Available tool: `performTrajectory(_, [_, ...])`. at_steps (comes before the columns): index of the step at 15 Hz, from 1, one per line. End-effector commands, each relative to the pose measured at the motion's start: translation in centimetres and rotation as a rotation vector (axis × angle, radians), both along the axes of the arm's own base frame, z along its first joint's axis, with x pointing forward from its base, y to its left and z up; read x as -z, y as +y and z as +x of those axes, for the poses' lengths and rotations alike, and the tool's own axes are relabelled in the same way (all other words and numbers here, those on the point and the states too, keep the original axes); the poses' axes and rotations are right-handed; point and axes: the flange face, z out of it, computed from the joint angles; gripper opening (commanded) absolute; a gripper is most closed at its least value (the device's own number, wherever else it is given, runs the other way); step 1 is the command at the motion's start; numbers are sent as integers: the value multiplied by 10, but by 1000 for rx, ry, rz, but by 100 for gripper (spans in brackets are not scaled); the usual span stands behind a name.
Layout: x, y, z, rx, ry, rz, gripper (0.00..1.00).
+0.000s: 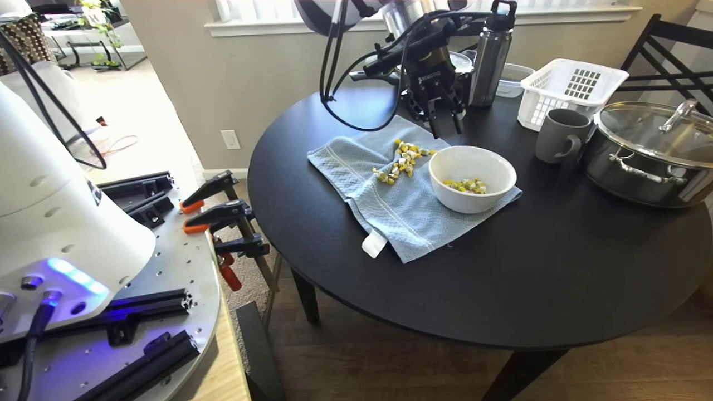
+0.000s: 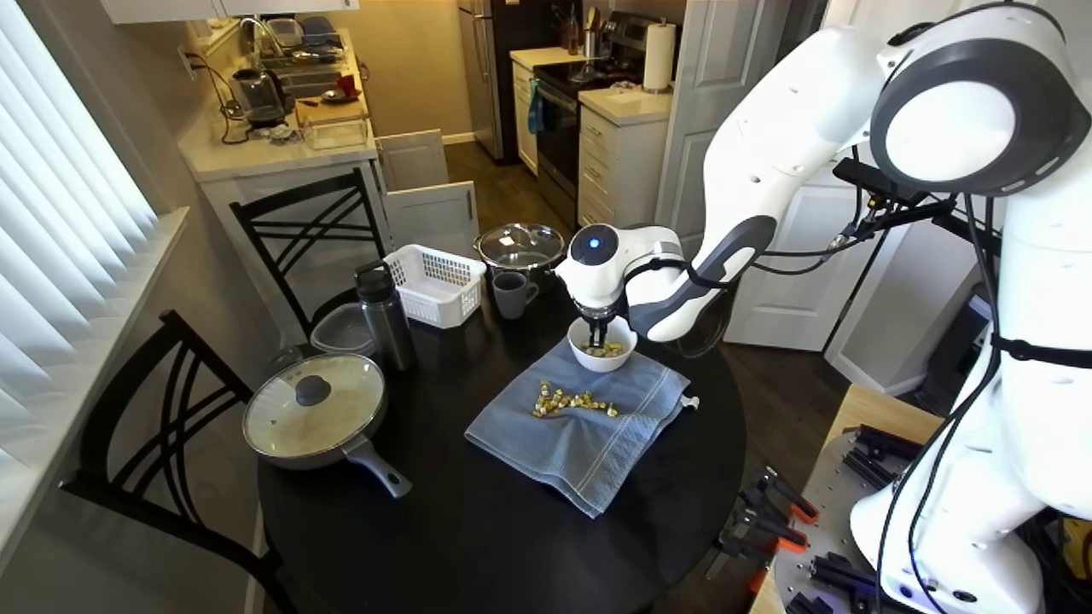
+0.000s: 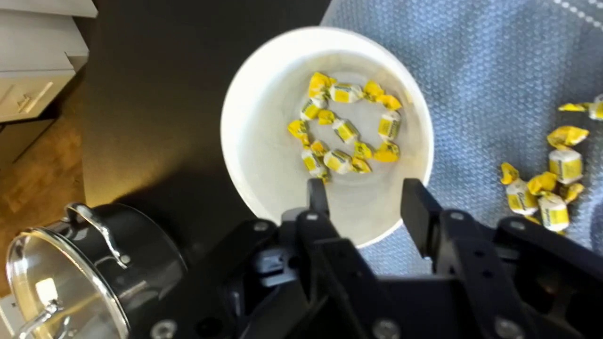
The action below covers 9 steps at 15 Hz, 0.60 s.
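Observation:
My gripper (image 3: 365,190) is open, with nothing between its fingers. It points down above the white bowl (image 3: 264,141); it also shows in both exterior views (image 1: 448,130) (image 2: 596,341). The bowl (image 1: 473,204) stands upright on a blue cloth (image 1: 401,220), near its edge. Several yellow-and-white wrapped candies (image 3: 345,131) lie on the bowl's bottom. More loose candies (image 1: 402,161) lie in a pile on the cloth beside the bowl; part of this pile shows at the right of the wrist view (image 3: 565,165). The fingertips appear apart from the candies.
A dark pot with a glass lid (image 1: 629,175), a grey mug (image 1: 560,136), a white basket (image 1: 543,106) and a tall metal bottle (image 1: 490,69) stand on the round black table (image 1: 501,289). A lidded pan (image 2: 316,409) and a clear container (image 2: 343,328) stand near the bottle.

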Motion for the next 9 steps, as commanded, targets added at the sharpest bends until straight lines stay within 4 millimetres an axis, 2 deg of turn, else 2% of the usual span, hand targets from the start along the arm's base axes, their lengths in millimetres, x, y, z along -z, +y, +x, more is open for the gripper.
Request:
performTrajectory(1, [4, 22, -6, -64, -13, 107, 77])
performTrajectory(4, [27, 41, -5, -102, 9, 192, 96])
performTrajectory(6, [46, 49, -5, -114, 46, 253, 100])
performTrajectory(9, [69, 50, -2, -98, 94, 323, 100])
